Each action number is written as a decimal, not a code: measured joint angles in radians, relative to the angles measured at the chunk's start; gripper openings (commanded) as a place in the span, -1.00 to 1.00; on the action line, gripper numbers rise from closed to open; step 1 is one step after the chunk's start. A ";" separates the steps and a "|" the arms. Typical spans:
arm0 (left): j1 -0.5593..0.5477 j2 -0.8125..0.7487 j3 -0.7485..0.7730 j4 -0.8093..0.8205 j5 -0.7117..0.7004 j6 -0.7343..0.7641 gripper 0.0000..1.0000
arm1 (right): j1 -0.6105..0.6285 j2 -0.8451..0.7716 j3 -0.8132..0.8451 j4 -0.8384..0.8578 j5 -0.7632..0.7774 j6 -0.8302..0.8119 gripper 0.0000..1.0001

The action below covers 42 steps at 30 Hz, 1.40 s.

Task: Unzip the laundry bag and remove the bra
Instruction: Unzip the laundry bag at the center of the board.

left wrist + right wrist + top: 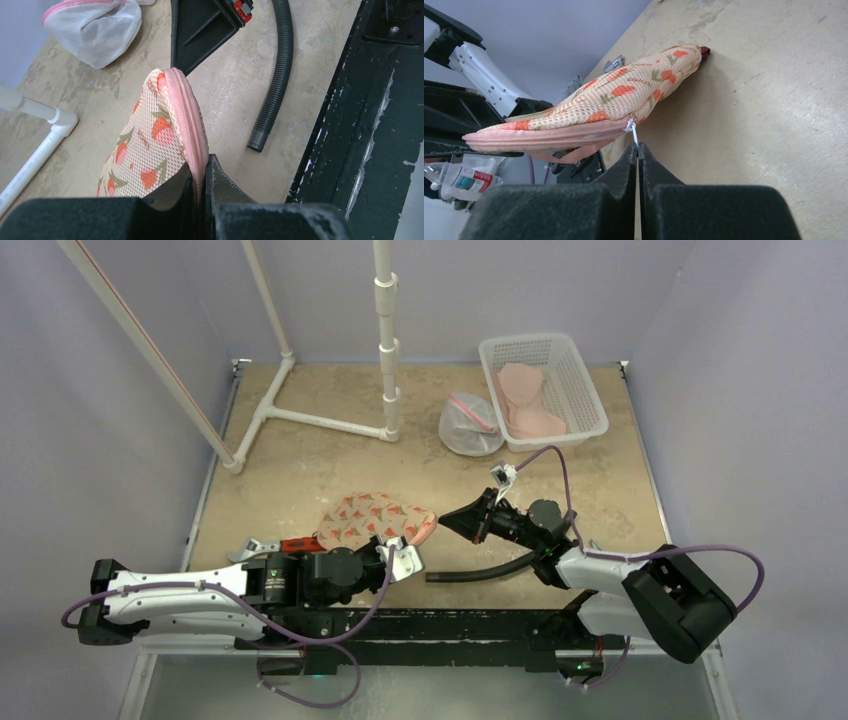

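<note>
Desk [300, 470]: tan, scuffed.
Strawberry-print mesh laundry bag [365, 517]: 7 o'clock of desk centre.
Left end effector [202, 175]: clamped on the bag's pink zipper edge.
Right end effector [638, 150]: at the bag's 3 o'clock, pinching white zipper pull [633, 131].

mesh cloth laundry bag [624, 95], ribbed black plastic hose [278, 75], matt mottled table [300, 470]

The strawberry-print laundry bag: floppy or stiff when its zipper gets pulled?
Probably floppy: the strawberry-print laundry bag sags from its pinched edge. Likely light, since the left claw holds that edge up by the seam. Unheld, it might slide toward the right claw gripping the zipper pull.
</note>
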 measured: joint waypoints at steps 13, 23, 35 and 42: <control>0.001 0.004 0.019 0.000 0.044 0.008 -1.00 | 0.001 0.020 0.006 0.012 0.001 0.034 -1.00; 0.000 0.022 0.005 0.051 0.058 0.006 -1.00 | 0.005 -0.117 0.017 -0.172 0.013 0.001 0.03; -0.057 0.215 -0.153 0.361 -0.124 0.023 -1.00 | 0.004 -0.560 0.035 -0.765 0.097 -0.066 0.66; -0.087 0.409 -0.267 0.673 -0.354 0.150 -1.00 | 0.004 -0.647 0.025 -0.882 0.187 -0.042 0.72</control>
